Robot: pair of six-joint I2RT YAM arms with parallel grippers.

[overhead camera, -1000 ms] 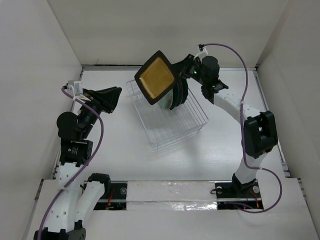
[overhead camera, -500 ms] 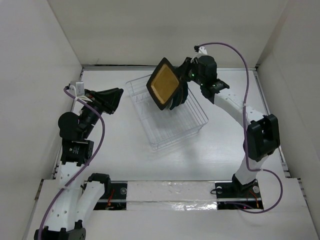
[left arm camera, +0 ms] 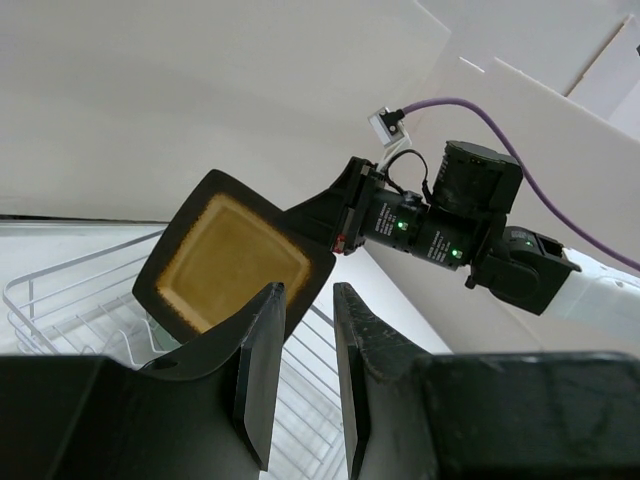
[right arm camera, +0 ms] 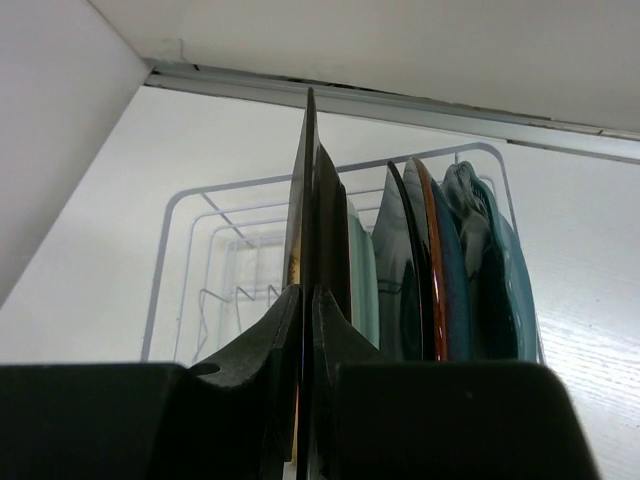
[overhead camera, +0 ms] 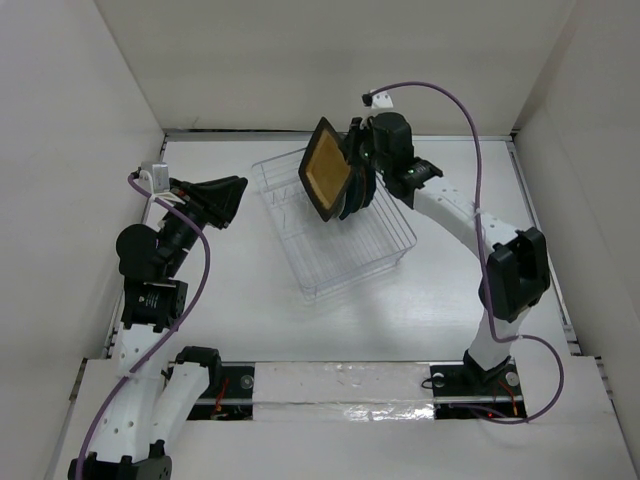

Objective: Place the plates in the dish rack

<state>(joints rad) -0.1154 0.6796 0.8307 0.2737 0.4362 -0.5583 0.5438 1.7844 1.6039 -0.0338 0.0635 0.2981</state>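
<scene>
While left fingers [left arm camera: 260, 380] sit narrowly parted, right fingers [right arm camera: 265, 345] pinch the square mustard plate [left arm camera: 232, 262].

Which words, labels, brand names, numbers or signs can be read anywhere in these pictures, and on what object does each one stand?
No text can be read in any view.
Right cable tag, white: too small to read.
Left cable tag, white: too small to read.
Mustard-yellow plate and dish rack: no print visible.
</scene>
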